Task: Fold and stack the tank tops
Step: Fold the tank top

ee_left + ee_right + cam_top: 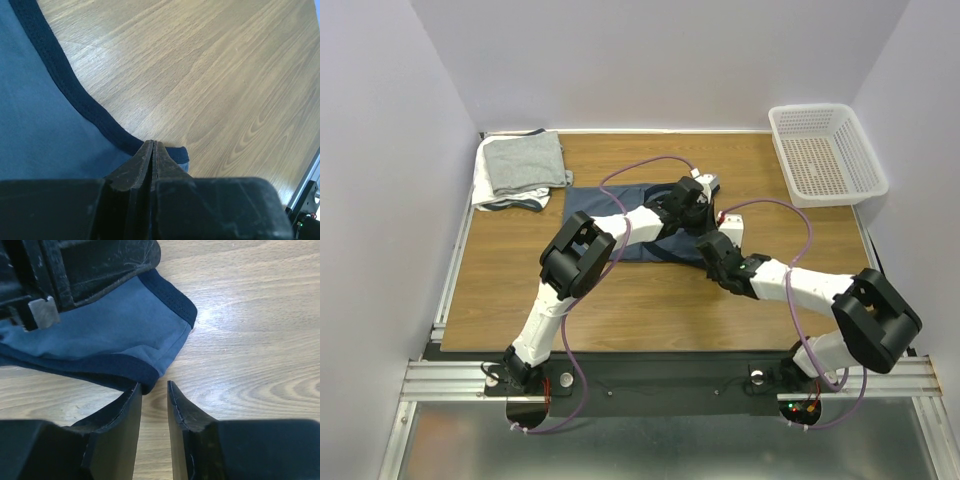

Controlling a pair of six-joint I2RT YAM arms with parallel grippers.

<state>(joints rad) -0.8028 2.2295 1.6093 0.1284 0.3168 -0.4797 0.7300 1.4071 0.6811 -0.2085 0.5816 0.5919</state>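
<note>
grey and white tops (523,168) look folded and stacked far left. blue tank top (603,207) not done yet: left gripper (152,146) pinches its trim, right gripper (153,386) parted, empty.

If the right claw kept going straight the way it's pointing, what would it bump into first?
Probably the navy-trimmed corner of the blue tank top just ahead of the right gripper, though depth is unclear.

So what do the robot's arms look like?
The left arm and right arm are white tubes joined by chunky black joints. Purple cables loop along both. The left gripper and right gripper have black, pointed, scratched fingers.
</note>
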